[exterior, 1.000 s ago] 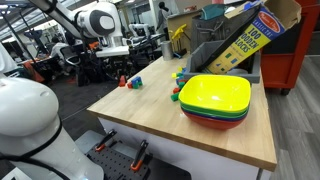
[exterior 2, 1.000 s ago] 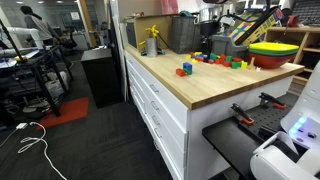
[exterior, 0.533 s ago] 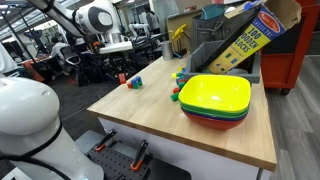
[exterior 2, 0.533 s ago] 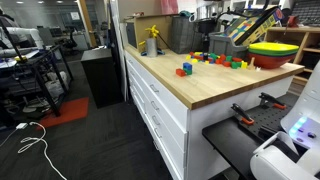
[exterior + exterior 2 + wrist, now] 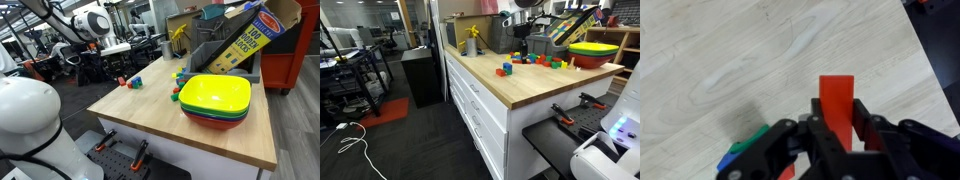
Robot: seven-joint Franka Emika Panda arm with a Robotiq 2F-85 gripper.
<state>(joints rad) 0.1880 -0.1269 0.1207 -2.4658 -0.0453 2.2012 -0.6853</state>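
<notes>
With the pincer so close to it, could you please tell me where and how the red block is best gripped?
Probably across its two long flat sides, coming straight from above. The red block looks long and narrow with parallel sides, and the pincer straddles it in the wrist view. A green block lies to one side, partly hidden by the pincer.

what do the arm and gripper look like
The arm is white, made of rounded segments with a grey round cap at one joint. The gripper is black, with two angular linked fingers. No markings on either are legible.
</notes>
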